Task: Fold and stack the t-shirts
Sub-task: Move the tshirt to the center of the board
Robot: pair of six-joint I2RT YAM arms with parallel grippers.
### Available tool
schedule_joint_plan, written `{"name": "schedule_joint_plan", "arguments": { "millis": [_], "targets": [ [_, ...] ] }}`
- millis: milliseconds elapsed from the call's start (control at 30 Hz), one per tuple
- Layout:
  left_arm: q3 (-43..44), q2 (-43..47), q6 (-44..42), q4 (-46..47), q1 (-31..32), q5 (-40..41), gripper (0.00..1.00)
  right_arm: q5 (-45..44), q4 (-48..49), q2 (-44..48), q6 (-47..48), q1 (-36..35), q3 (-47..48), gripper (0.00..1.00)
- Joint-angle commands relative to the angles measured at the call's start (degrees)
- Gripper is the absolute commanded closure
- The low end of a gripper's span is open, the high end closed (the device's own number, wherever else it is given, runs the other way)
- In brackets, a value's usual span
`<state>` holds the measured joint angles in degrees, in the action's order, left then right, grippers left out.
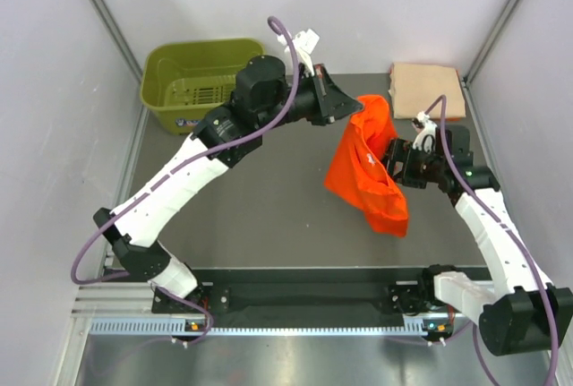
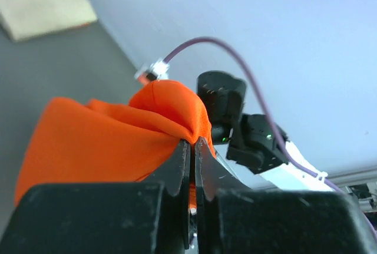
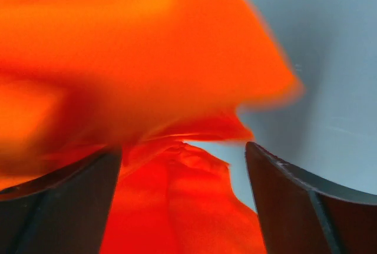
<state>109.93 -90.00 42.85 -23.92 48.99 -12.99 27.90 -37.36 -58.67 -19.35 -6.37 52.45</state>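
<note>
Left tool is clenched on a pinch of the orange t-shirt; the left wrist view shows the jaws pressed together with cloth bunched at their tips. The shirt hangs from this pinch above the right half of the tabletop, draping down and toward the near edge in a crumpled sheet; whether its lower hem touches the surface cannot be told. Right tool stands released, fingers well apart, with orange cloth lying in and in front of the gap, blurred. Judgement: the left arm holds the garment aloft so that it opens under its own weight, and is about to let it drop to the tabletop, before the right tool closes and the shirt is spread flat. No fold is made on the orange shirt yet. The peach-tan t-shirt lies as a flat folded square in the far right corner, apart from both arms; it reads as the base of the stack. An olive-green basket sits at the far left corner. The tabletop is matte dark grey, enclosed by pale walls on three sides, with a metal rail at the near edge carrying the arm bases.
</note>
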Motion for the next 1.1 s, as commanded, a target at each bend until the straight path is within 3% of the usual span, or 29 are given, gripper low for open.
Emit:
{"name": "schedule_joint_plan", "arguments": {
  "millis": [0,100,233,333,367,467,533,600,633,733,767,967,1067],
  "targets": [
    [-6.5,1.5,4.5,0.2,-1.5,1.5,1.0,-6.4,-0.8,-2.0,1.5,-0.5,1.0,0.16],
    [-18.8,6.2,9.2,-1.1,-6.2,0.5,1.0,-7.5,-1.0,-5.3,0.4,-0.5,0.5,0.23],
    [-37.5,13.8,6.4,-1.5,-13.1,4.3,1.0,-5.9,2.0,-7.2,-2.3,-2.9,-1.4,0.24],
    [-44.9,20.0,1.3,-3.1,-18.7,6.3,0.96,-6.0,4.0,-8.6,-4.0,-7.0,-2.3,0.25],
    [-45.7,21.3,0.1,-7.7,-19.8,8.2,0.94,-6.0,4.6,-9.6,-4.4,-8.1,-2.7,0.25],
    [-48.0,24.4,-4.9,-11.8,-23.4,11.0,0.69,-7.2,6.2,-12.8,-4.4,-11.0,-2.9,0.24],
    [-48.8,24.8,-6.3,-14.6,-24.3,10.7,0.59,-7.4,6.6,-15.0,-3.1,-11.8,-1.7,0.22],
    [-49.5,25.0,-5.2,-15.9,-24.3,9.7,0.5,-8.5,6.3,-19.0,-0.4,-12.9,1.7,0.2],
    [-50.5,25.0,-4.5,-16.2,-24.3,9.2,0.4,-10.0,6.0,-20.5,0.7,-13.3,3.0,0.19],
    [-54.1,25.7,-1.4,-14.6,-24.3,5.6,0.29,-10.4,4.3,-27.5,4.3,-15.2,9.0,0.18],
    [-55.2,26.0,-0.8,-13.8,-24.3,4.0,0.19,-10.7,3.3,-30.4,5.4,-15.8,11.5,0.18],
    [-58.2,21.5,2.4,-14.3,-24.2,-1.6,0.15,-11.8,2.5,-35.7,6.8,-21.7,15.2,0.18],
    [-59.6,18.5,5.7,-11.5,-23.1,-3.4,0.15,-11.8,2.0,-37.3,5.6,-23.4,14.7,0.24]
  ]
}}
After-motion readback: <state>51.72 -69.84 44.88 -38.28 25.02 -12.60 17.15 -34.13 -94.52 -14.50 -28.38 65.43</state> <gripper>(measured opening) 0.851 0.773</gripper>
